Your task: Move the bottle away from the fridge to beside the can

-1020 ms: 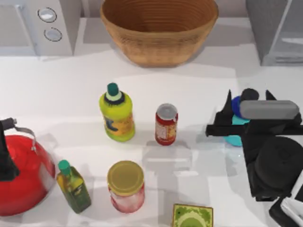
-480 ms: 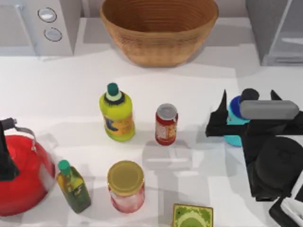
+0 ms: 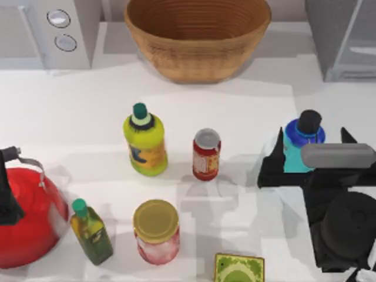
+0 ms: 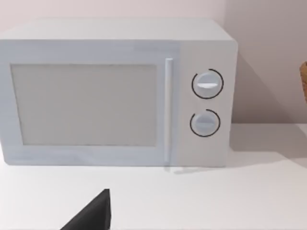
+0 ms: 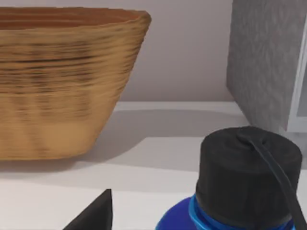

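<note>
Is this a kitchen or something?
It looks like a pretend kitchen counter. There is a white microwave with two knobs, a grey fridge, a red kettle, and food things like a can and a basket.

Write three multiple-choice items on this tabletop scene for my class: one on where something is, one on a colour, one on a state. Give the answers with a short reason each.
1. Where does the can stand?
A. inside the basket
B. on the table between the yellow-green bottle and the bottle
C. against the fridge

2. What colour is the jar lid?
A. yellow
B. black
C. red

3. How does the bottle stand?
A. tipped on its side
B. upright, right gripper fingers on either side
C. upside down in the basket

Answers: 1 B, the top view shows it there. 2 A, the lid is plainly yellow. 3 B, its black cap points up between the fingers.
</note>
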Robot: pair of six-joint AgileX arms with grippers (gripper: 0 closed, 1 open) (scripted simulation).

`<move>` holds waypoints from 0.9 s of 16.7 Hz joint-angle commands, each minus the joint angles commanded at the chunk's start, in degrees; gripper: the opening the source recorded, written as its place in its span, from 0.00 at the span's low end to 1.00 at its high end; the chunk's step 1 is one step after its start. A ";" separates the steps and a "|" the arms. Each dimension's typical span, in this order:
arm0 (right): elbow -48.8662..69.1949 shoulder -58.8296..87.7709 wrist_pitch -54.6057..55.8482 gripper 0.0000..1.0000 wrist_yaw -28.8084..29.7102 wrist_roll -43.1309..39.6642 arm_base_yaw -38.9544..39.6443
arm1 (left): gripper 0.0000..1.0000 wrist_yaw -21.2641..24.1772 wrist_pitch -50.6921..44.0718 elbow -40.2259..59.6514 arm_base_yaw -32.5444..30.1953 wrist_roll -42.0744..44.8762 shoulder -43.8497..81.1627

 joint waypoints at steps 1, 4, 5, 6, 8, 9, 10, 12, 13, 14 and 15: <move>-0.03 -0.01 0.03 1.00 0.03 0.00 0.03 | 1.00 0.00 0.00 0.00 0.00 0.00 0.00; 0.17 0.23 -0.13 1.00 -0.10 0.00 -0.24 | 1.00 0.00 0.00 0.00 0.00 0.00 0.00; 0.25 -0.34 -0.21 1.00 -0.38 -0.05 -0.53 | 1.00 0.00 0.00 0.00 0.00 0.00 0.00; 0.41 -1.52 -0.50 1.00 -1.00 -0.15 -1.10 | 1.00 0.00 0.00 0.00 0.00 0.00 0.00; 0.80 -5.69 -2.26 1.00 -3.17 -0.41 -2.92 | 1.00 0.00 0.00 0.00 0.00 0.00 0.00; 0.97 -8.66 -3.90 1.00 -4.67 -0.57 -4.12 | 1.00 0.00 0.00 0.00 0.00 0.00 0.00; 1.09 -12.14 -6.09 1.00 -6.41 -0.73 -5.48 | 1.00 0.00 0.00 0.00 0.00 0.00 0.00; 1.09 -20.47 -12.06 1.00 -10.48 -1.05 -8.58 | 1.00 0.00 0.00 0.00 0.00 0.00 0.00; 0.93 -25.32 -15.79 1.00 -12.72 -1.19 -10.28 | 1.00 0.00 0.00 0.00 0.00 0.00 0.00; 0.63 -30.55 -19.97 1.00 -15.04 -1.31 -12.07 | 1.00 0.00 0.00 0.00 0.00 0.00 0.00; 0.19 -36.09 -24.53 1.00 -17.40 -1.42 -13.95 | 1.00 0.00 0.00 0.00 0.00 0.00 0.00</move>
